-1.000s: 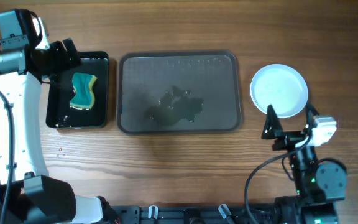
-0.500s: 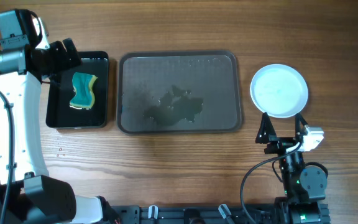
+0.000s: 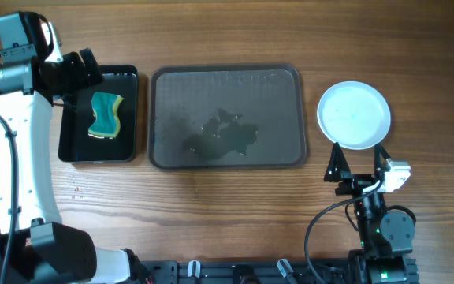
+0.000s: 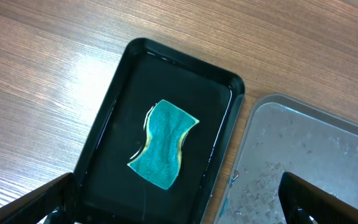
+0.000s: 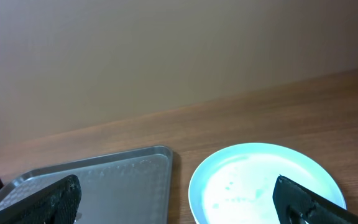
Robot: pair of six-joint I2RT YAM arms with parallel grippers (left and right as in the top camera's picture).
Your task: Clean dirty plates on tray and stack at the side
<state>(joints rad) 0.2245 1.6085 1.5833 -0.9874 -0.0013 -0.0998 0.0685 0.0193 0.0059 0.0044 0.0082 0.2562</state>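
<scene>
Right hand [image 3: 359, 170] has withdrawn from the plates [image 3: 354, 115], open and empty like left hand [image 3: 85, 72]; a returning nudge could slide them.

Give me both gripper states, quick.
Left gripper: open, holding nothing.
Right gripper: open, holding nothing.
</scene>
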